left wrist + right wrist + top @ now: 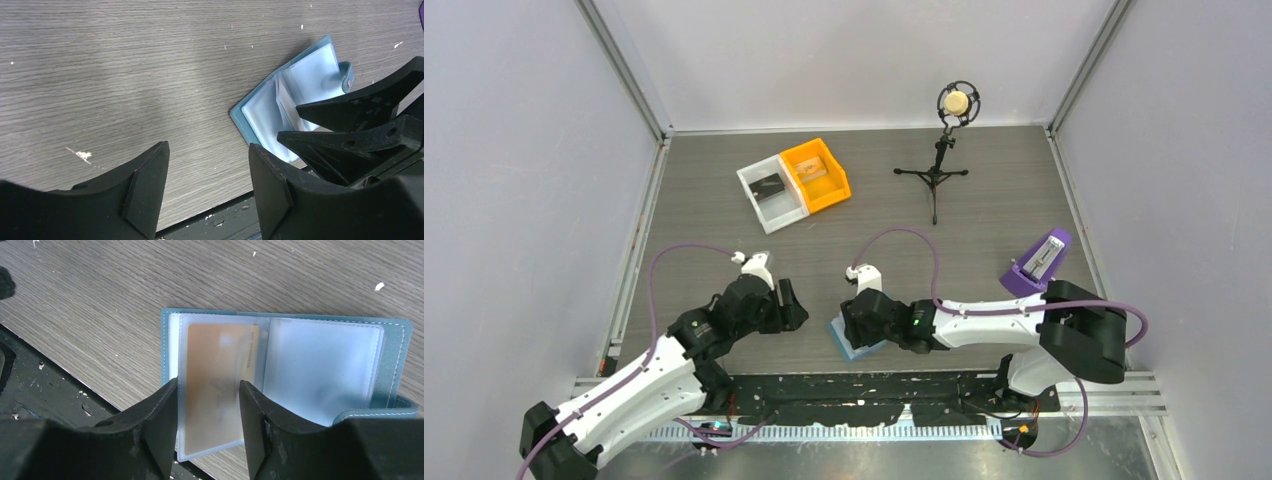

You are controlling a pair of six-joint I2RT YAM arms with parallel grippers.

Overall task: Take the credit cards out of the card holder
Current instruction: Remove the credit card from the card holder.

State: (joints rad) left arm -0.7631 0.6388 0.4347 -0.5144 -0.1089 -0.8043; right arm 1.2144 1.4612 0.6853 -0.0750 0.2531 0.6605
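The light-blue card holder (395, 355) lies open on the table near the front edge, its clear sleeves fanned out, and also shows in the left wrist view (260, 107). A tan credit card (220, 365) sits inside the left sleeve. My right gripper (208, 390) is open directly over that sleeve. Its fingers stand on either side of the tan card, the left one at the sleeve's edge. My left gripper (207, 150) is open and empty over bare table, just left of the holder (849, 347). A flat black credit card (767, 187) lies in the white bin.
A white bin (759, 205) and an orange bin (834, 190) stand side by side at the back. A microphone on a tripod (939, 150) is at the back right, and a purple wedge stand (1036, 262) sits to the right. The table's front edge (210, 207) is close under both grippers.
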